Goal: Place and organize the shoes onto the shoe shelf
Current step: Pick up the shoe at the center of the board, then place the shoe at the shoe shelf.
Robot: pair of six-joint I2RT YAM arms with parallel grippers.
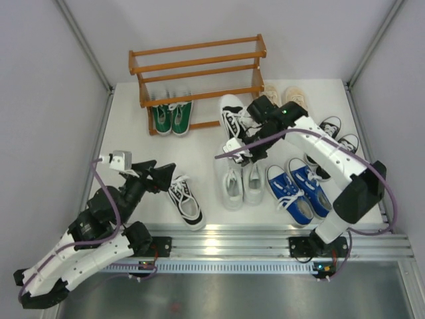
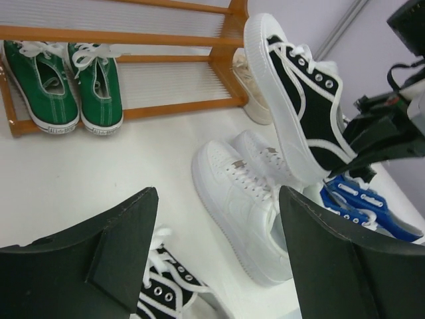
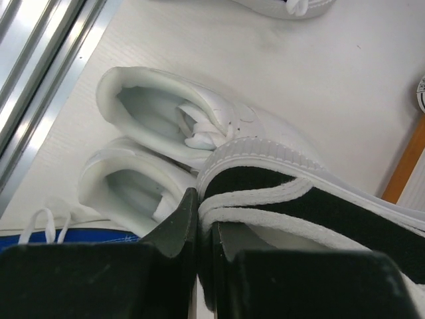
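The orange-brown shoe shelf (image 1: 199, 66) stands at the back, with the green pair (image 1: 171, 116) on its lowest tier. My right gripper (image 1: 255, 136) is shut on the heel collar of one black-and-white sneaker (image 1: 234, 116) and holds it lifted, toe toward the shelf. The right wrist view shows the jaws (image 3: 206, 219) pinching that collar (image 3: 299, 199). Its mate (image 1: 186, 199) lies on the table just beyond my left gripper (image 1: 166, 176), which is open and empty. In the left wrist view the mate (image 2: 166, 289) shows between the fingers.
The white pair (image 1: 240, 179) and blue pair (image 1: 299, 189) lie mid-table below the lifted shoe. The beige pair (image 1: 285, 93) sits right of the shelf. The black canvas pair (image 1: 332, 136) is partly under the right arm. Walls close both sides.
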